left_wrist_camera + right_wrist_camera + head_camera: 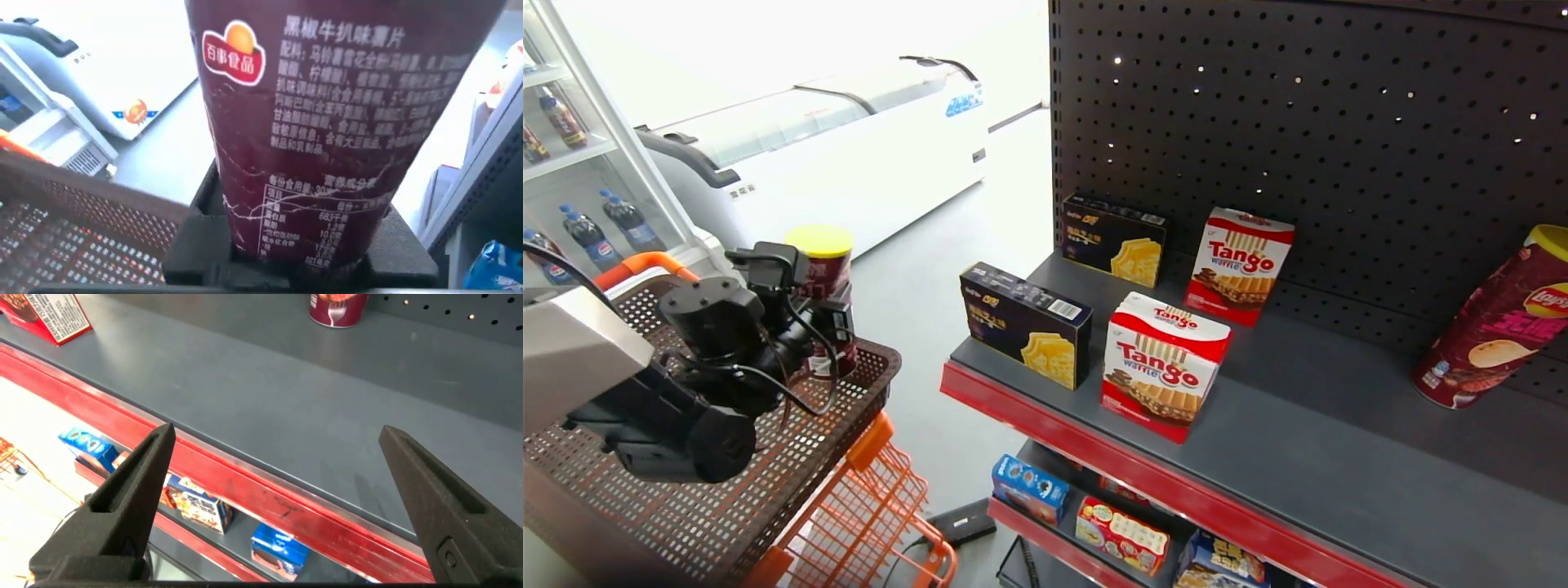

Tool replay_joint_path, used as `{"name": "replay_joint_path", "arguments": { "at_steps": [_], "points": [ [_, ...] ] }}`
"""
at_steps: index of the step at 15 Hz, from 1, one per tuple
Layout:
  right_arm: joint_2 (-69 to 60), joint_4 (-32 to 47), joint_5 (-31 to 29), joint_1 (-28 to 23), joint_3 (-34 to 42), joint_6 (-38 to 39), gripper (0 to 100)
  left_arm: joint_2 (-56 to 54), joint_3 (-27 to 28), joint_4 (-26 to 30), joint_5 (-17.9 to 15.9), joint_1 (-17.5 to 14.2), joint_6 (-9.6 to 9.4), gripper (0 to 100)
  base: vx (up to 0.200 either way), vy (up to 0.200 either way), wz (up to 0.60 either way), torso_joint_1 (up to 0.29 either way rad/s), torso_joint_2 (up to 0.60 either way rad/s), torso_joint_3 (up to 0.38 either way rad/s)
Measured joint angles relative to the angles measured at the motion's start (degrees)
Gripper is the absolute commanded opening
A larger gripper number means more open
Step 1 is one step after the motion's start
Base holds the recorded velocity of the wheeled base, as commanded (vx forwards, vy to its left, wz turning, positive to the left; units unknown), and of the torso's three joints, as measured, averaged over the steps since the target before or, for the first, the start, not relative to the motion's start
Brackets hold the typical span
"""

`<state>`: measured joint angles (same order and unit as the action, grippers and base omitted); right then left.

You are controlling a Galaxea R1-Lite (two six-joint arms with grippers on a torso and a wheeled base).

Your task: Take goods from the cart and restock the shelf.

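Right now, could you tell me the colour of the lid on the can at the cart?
Yellow; the lid of the can shows best in the head view.

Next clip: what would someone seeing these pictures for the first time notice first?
The left gripper, over the cart's mesh basket, is shut on a dark chip can with a yellow lid. On the grey shelf, two red-and-white wafer boxes stand beside two dark boxes, with a second chip can far right. The right gripper hangs open over the shelf's red front edge.

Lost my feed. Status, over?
Left gripper shut on chip can, at cart. Right gripper open over shelf front. Boxes, second can farther back.
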<state>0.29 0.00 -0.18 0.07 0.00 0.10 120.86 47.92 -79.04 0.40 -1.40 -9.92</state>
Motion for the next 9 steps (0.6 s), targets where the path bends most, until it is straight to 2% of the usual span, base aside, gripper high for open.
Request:
{"name": "replay_joint_path", "arguments": {
  "at_steps": [2, 4, 6, 7, 9],
  "points": [
    [0.0, 0.0, 0.02, 0.0, 0.0, 0.0, 100, -4.4, 6.53, 6.33, -0.45, 0.61, -0.22, 0, 0.0, 0.0, 0.0, 0.0, 0.0, 0.0],
    [0.0, 0.0, 0.02, -0.02, 0.0, 0.0, 100, -8.75, 11.53, 12.37, -0.65, 2.72, -0.28, 0, 0.0, 0.0, 0.0, 0.0, 0.0, 0.0],
    [0.0, 0.0, 0.0, -0.02, 0.0, 0.0, 100, -13.99, 13.29, 21.16, -1.05, 6.08, -0.26, 0, 0.0, 0.0, 0.0, 0.0, 0.0, 0.0],
    [0.0, 0.0, 0.0, 0.02, 0.0, 0.0, 100, -16.18, 13.52, 23.63, -1.93, 7.55, -0.23, 0, 0.0, 0.0, 0.0, 0.0, 0.0, 0.0],
    [0.0, 0.0, 0.02, 0.0, 0.0, 0.0, 100, -19.24, 14.25, 25.59, -5.13, 13.21, 0.02, 0, 0.0, 0.0, 0.0, 0.0, 0.0, 0.0]
  ]
}}
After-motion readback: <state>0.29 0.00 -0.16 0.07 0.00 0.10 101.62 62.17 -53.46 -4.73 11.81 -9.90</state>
